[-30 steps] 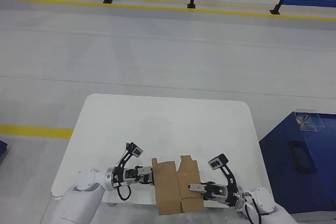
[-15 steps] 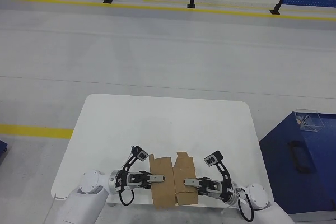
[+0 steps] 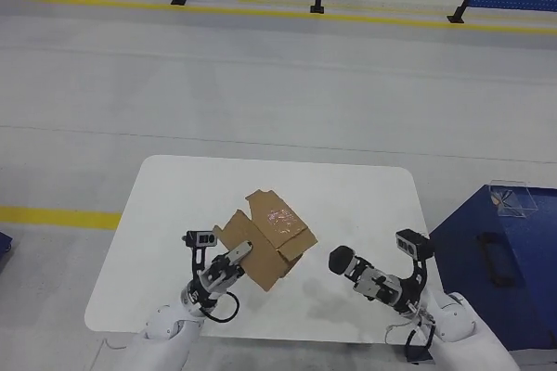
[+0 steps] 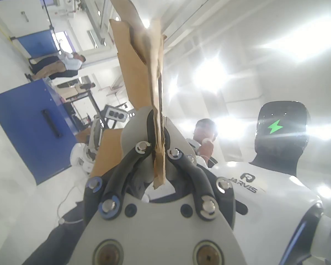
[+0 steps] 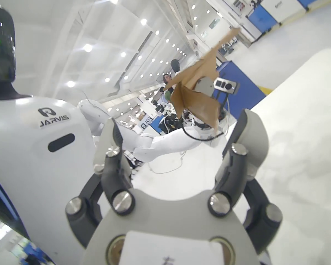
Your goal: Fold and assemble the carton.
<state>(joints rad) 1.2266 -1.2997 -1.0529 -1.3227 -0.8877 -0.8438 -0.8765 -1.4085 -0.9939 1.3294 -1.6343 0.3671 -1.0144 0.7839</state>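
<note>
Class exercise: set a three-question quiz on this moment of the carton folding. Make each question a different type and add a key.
1. True or false: the right gripper grips the carton.
2. The carton is: A) raised above the table, clamped in the left gripper; B) lying flat on it; C) standing assembled on it.
3. Fill in: the right gripper's jaws stand ____.
Key: 1 false; 2 A; 3 open.

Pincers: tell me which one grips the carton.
The left pincer: it is shut on an edge of the brown carton. The right pincer is open and empty, apart from the carton.
</note>
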